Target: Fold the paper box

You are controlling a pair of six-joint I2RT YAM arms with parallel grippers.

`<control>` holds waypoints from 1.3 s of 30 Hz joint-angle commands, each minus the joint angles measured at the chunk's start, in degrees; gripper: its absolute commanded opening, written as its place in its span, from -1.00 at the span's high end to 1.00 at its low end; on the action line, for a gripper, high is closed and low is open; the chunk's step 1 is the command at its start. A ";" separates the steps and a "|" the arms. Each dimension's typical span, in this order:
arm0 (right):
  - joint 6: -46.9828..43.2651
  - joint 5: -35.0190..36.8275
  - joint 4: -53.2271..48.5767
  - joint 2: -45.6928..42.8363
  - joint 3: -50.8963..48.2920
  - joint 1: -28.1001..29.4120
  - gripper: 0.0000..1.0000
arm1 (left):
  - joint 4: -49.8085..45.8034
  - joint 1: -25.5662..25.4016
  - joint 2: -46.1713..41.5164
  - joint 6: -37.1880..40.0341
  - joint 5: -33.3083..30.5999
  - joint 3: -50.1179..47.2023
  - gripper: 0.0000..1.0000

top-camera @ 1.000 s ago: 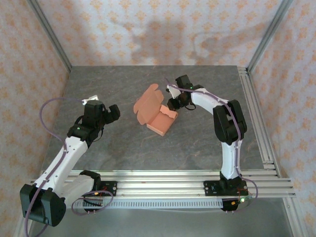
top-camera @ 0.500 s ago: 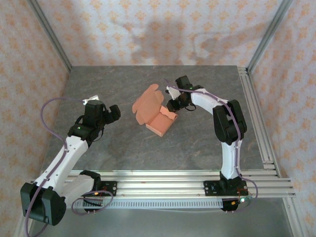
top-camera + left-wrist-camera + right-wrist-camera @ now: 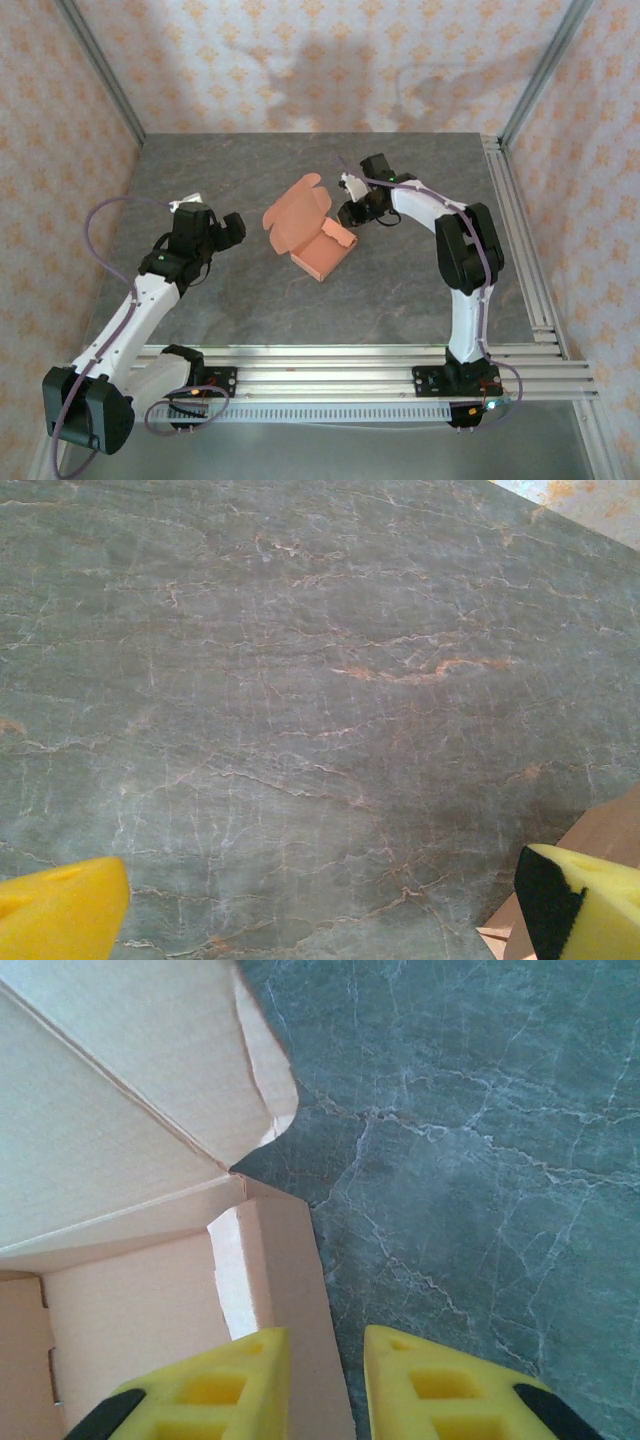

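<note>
The paper box (image 3: 306, 234) lies on the grey stone table (image 3: 400, 300), close to the centre and a little toward 12 o'clock. It is half formed: an open tray with raised walls sits at its 5 o'clock end, and the lid with rounded flaps lies back toward 11 o'clock.

The right gripper (image 3: 350, 211) is at the box's 2 o'clock corner. In the right wrist view its yellow fingers (image 3: 215, 1388) stand on both sides of one tray wall, one finger inside the tray and the other outside over the table. The jaws are narrow, with this wall between them. A thin line of table shows between the wall and the outer finger, so I cannot tell if they really pinch the card.

The left gripper (image 3: 231, 229) is at the 9 o'clock side of the box, apart from it and not touching. In the left wrist view its jaws are spread wide, one yellow pad at each lower corner, and they hold nothing. One corner of the box shows there at 4 o'clock
</note>
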 commanded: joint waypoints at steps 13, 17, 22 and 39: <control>1.77 -10.55 0.39 1.17 -0.99 -1.72 0.38 | 0.68 0.69 0.66 1.12 0.18 -0.80 -1.00; 1.49 -10.32 -0.04 1.94 -0.73 -1.78 0.39 | 0.77 0.69 0.84 1.04 0.43 -0.67 -1.00; 1.14 -10.05 -0.64 2.91 -0.41 -1.72 0.44 | 0.76 0.70 1.01 1.05 0.45 -0.62 -1.00; 0.60 -9.87 -1.77 4.56 -0.78 -1.75 0.53 | 1.47 0.67 3.00 1.21 1.24 0.07 -1.00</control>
